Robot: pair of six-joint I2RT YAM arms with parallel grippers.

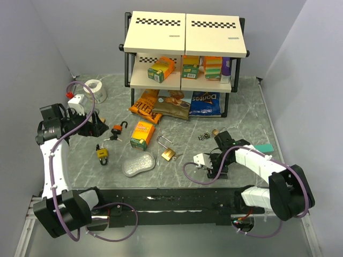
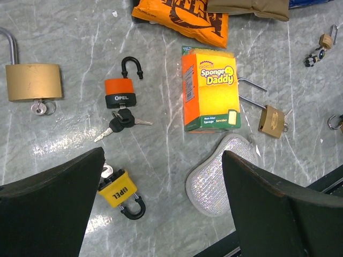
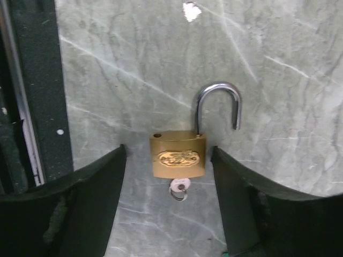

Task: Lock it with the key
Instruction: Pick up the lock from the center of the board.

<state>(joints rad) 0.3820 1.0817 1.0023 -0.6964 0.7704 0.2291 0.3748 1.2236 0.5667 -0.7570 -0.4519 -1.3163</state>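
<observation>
In the right wrist view a small brass padlock (image 3: pixel 178 155) lies flat on the marble table, its steel shackle (image 3: pixel 217 101) swung open. A silver key (image 3: pixel 179 187) with a ring sticks out of the bottom of its body. My right gripper (image 3: pixel 168 155) is open, with one finger on each side of the lock body; narrow gaps show, the right one very slim. From above, the right gripper (image 1: pixel 213 167) hides this lock. My left gripper (image 1: pixel 99 127) hangs open over the left of the table with nothing between its fingers (image 2: pixel 53 203).
Other padlocks lie around: orange (image 1: pixel 117 130), yellow (image 2: pixel 115 187), a long-shackle brass one (image 1: pixel 168 153) and a big brass one (image 2: pixel 32 80). A sponge box (image 1: pixel 142 134) and a silver scrubber (image 1: pixel 138 165) sit mid-table. The shelf rack (image 1: pixel 182 48) stands behind. A black rail (image 3: pixel 37 91) runs beside the lock.
</observation>
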